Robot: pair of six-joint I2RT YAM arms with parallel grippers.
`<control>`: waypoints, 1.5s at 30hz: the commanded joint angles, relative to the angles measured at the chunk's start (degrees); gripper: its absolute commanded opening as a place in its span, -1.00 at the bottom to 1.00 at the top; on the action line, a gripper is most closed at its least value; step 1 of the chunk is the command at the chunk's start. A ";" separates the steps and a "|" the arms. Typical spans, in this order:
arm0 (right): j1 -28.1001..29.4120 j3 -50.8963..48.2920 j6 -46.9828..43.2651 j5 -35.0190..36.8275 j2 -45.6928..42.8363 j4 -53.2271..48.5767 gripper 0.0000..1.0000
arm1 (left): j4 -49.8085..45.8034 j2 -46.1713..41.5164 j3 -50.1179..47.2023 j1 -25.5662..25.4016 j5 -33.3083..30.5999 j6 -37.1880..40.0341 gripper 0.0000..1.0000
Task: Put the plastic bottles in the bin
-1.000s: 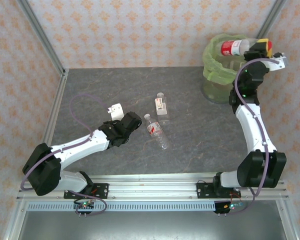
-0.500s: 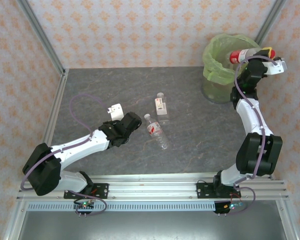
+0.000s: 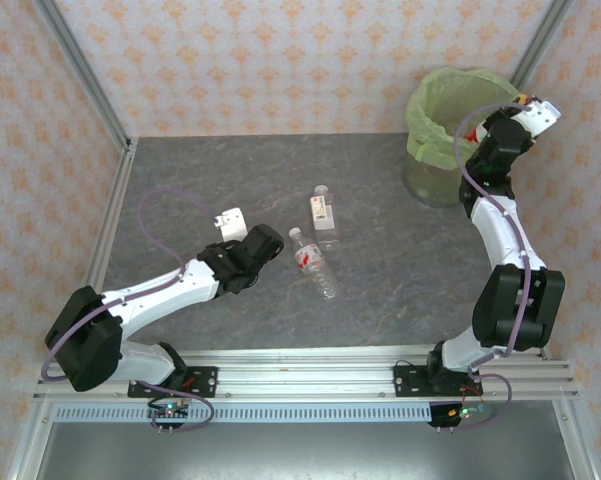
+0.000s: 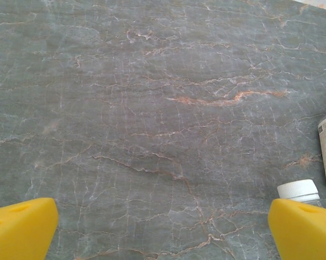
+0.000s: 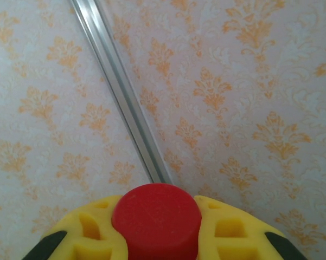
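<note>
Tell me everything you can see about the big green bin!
The bin is tall and round, lined with a see-through light-green plastic bag that puffs out over its rim. It stands upright on the table at the far right corner, close to the patterned wall. The right arm reaches over its right side.

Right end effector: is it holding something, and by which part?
A plastic bottle, held at its cap end: the red cap shows between the yellow fingers.
</note>
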 commanded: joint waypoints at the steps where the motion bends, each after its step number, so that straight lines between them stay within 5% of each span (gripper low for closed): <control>1: 0.36 0.71 -10.78 -0.87 -0.56 -1.42 -0.97 | -1.72 0.60 0.82 0.38 -2.56 -1.26 1.00; 12: 0.54 11.05 -12.59 -8.62 5.22 -21.97 0.44 | -2.16 2.26 1.92 0.39 -1.50 -1.51 1.00; 20: 0.59 11.94 -8.47 -14.68 3.12 -24.51 0.64 | 4.08 1.68 0.13 0.54 4.09 2.32 1.00; 24: 0.76 11.97 -7.93 -22.23 1.46 -26.31 0.99 | 5.57 2.20 -0.02 0.48 5.87 3.12 1.00; 38: 4.10 10.28 -4.48 -34.08 -6.12 -32.35 0.98 | 9.83 4.43 1.14 1.64 14.45 5.08 1.00; 45: 13.01 6.02 -5.45 -36.74 -8.80 -35.70 0.99 | 9.98 4.77 1.52 2.27 15.41 2.43 1.00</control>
